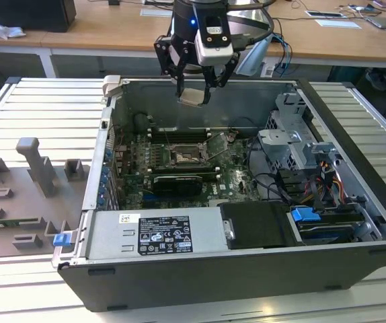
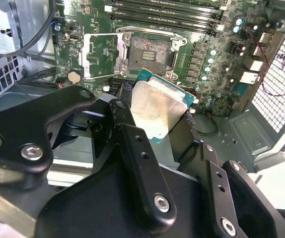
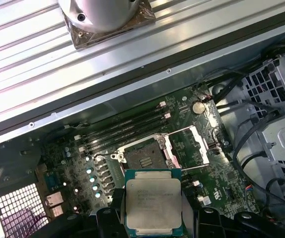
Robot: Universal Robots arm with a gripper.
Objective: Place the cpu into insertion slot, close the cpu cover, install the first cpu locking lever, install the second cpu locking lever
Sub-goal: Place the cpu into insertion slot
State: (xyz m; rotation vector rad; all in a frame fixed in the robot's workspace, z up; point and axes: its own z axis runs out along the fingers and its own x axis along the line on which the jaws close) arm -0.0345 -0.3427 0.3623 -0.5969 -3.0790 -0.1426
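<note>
My gripper (image 1: 193, 95) hangs above the open computer case, shut on the cpu (image 1: 191, 97), a flat square chip with a pale metal top. In the second wrist view the cpu (image 2: 155, 109) (image 3: 152, 201) sits tilted between the black fingers (image 2: 125, 121), well above the green motherboard (image 1: 233, 176). Below it, the insertion slot (image 2: 150, 49) (image 3: 141, 158) (image 1: 183, 156) lies bare with its dark centre exposed. The cpu cover (image 2: 100, 54) (image 3: 189, 148) is swung open and lies beside the slot.
Long black memory slots (image 3: 125, 130) run beside the socket. A black card (image 1: 176, 183), the power supply (image 1: 156, 235), a drive cage (image 1: 294, 145) and loose cables (image 1: 274, 185) crowd the case. A grey fixture (image 1: 35, 165) stands on the exterior view's left.
</note>
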